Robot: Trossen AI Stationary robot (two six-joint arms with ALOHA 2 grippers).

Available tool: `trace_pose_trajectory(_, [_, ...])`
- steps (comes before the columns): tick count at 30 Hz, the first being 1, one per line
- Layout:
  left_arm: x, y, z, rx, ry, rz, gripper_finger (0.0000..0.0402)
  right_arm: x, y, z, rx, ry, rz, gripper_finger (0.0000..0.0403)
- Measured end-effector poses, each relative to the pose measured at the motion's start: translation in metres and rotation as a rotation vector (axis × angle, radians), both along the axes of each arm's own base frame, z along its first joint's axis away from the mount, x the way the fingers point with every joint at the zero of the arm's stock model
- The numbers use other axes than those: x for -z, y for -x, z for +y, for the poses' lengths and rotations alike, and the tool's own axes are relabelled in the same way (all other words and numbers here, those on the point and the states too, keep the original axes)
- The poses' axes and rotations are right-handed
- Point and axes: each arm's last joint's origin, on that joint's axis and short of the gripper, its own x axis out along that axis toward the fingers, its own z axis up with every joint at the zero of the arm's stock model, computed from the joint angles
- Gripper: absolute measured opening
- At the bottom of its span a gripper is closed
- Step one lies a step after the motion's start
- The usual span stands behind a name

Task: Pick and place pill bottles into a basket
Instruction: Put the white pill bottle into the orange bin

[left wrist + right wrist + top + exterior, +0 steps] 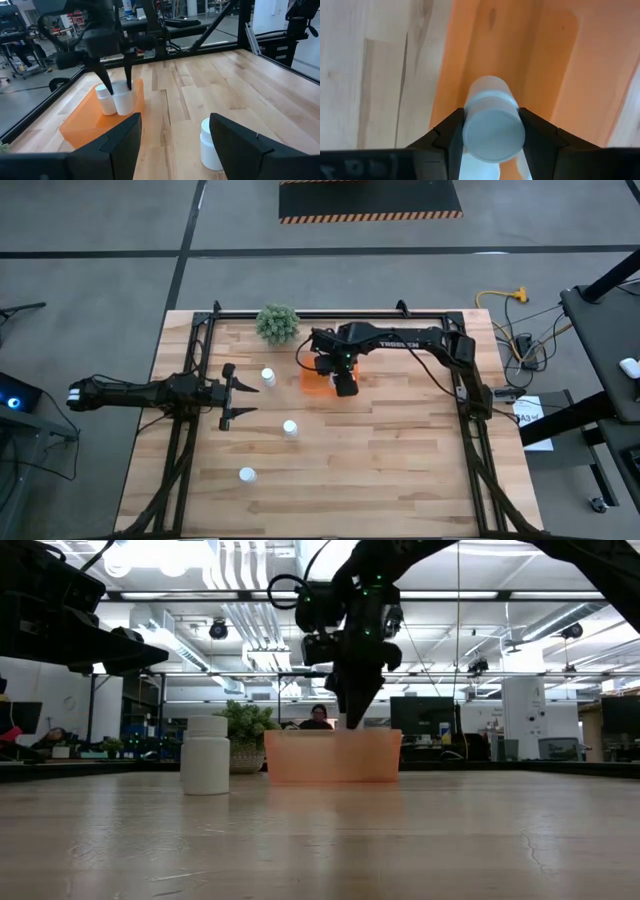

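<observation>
1. The right gripper [346, 383] hangs over the basket [312, 383], pointing straight down, its fingers [451, 134] clamped on the sides of a bottle [493, 125].
2. That held bottle stands upright, long axis vertical, cap up toward the wrist; the basket's orange floor lies below it.
3. From the left wrist the same bottle [123, 99] shows between the two dark fingers, inside the basket [82, 125], its base at or close to the floor; I cannot tell whether it touches.
4. A second bottle [105, 98] stands upright in the basket just beside the held one, the two about touching.
5. The basket sits near the far edge of the table [400, 460], close to a green plant [277, 323], its long axis running roughly across the table's width.
6. Three more bottles stand upright on the bare wood, caps up: one [268, 377] beside the basket toward the left arm, one [290, 428] nearer the table's middle, and one [247, 474] closer to the near edge.
7. The three form a loose line, well apart from each other.
8. The left gripper [236, 391] waits low over the table's left side, aimed across at the basket, fingers spread wide and empty.
9. In the low view a bottle [206, 754] stands left of the basket [333, 757]; a person sits far behind.
</observation>
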Motion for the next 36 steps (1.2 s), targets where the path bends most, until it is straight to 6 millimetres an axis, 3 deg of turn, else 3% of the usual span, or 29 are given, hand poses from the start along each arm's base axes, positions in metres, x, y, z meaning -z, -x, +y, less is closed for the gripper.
trace_pose_trajectory(15, [0.0,0.0,0.0,0.0,0.0,0.0,0.0217,0.017,0.001,0.001,-0.008,0.003,-0.011,0.0148])
trace_pose_trajectory(18, [0.0,0.0,0.0,0.0,0.0,0.0,0.0217,0.017,0.001,0.001,-0.007,0.005,-0.016,0.0164])
trace_pose_trajectory(26, [0.0,0.0,0.0,0.0,0.0,0.001,0.0217,0.011,-0.002,0.001,-0.005,0.009,-0.036,0.022])
trace_pose_trajectory(36, [0.0,0.0,0.0,0.0,0.0,0.001,0.0217,-0.017,-0.007,0.001,-0.002,0.013,-0.059,0.0233])
